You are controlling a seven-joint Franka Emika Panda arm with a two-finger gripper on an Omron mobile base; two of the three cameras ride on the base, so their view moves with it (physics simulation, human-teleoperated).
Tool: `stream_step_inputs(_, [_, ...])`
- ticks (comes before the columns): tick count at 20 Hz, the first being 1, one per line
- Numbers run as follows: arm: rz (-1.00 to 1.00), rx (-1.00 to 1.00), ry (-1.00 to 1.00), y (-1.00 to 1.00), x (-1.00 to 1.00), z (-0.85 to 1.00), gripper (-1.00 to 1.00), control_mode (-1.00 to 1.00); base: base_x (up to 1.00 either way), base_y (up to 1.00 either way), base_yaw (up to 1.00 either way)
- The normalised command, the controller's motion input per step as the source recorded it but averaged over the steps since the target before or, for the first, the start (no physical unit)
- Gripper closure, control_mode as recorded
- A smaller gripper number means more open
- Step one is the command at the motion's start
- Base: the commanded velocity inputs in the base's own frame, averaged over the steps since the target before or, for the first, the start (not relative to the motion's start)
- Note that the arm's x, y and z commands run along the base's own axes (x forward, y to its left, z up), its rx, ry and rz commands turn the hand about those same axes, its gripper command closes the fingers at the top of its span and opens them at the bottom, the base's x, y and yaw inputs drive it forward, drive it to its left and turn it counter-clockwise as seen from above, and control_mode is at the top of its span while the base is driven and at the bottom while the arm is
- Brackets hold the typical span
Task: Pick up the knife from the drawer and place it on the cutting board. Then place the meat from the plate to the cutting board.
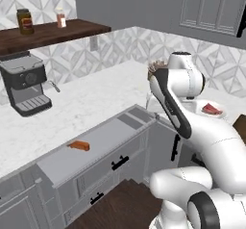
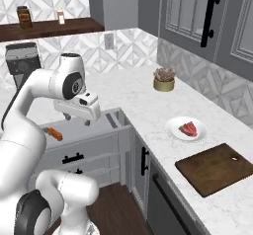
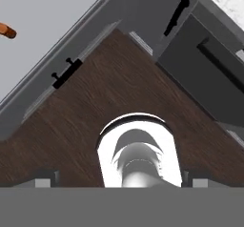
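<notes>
The drawer point(image 1: 103, 139) stands pulled out, its grey floor point(image 3: 45, 23) bare apart from the knife point(image 1: 79, 146) with the orange handle, which lies towards its left part. My gripper point(image 2: 76, 119) hangs open above the floor in front of the drawer, right of the knife point(image 2: 53, 133), holding nothing. In the hand view the knife handle point(image 3: 5, 30) sits at the far left edge, well away from my widely spread fingertips point(image 3: 45, 176). On the counter to the right, the meat point(image 2: 188, 128) rests on the white plate point(image 2: 174, 130). The dark cutting board point(image 2: 216, 168) lies nearer, beside the plate.
A coffee machine point(image 1: 25, 84) stands on the counter behind the drawer. A small potted plant point(image 2: 164, 81) sits by the back wall. A wooden shelf point(image 1: 53, 33) holds two jars. Below are grey cabinet fronts with black handles point(image 2: 144, 161) and dark wood floor point(image 3: 119, 92).
</notes>
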Motion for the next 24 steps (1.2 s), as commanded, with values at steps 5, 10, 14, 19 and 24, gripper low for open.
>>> stream_step_inputs(5, [0.0,0.0,0.0,0.0,0.0,0.0,-1.0,1.0,0.06,-0.67,-0.15])
stream_step_inputs(10, [0.0,0.0,0.0,0.0,0.0,0.0,-1.0,1.0,0.09,-0.26,-0.22])
stream_step_inputs(14, [0.0,0.0,0.0,0.0,0.0,0.0,-1.0,1.0,0.06,0.0,-0.02])
stream_step_inputs(19, [-0.04,0.03,0.08,0.37,0.0,-0.55,-1.0,-1.0,0.0,-0.01,0.0])
stream_step_inputs(24, [-0.07,-0.06,0.26,1.0,0.53,-1.0,-1.0,-1.0,0.0,0.0,0.0])
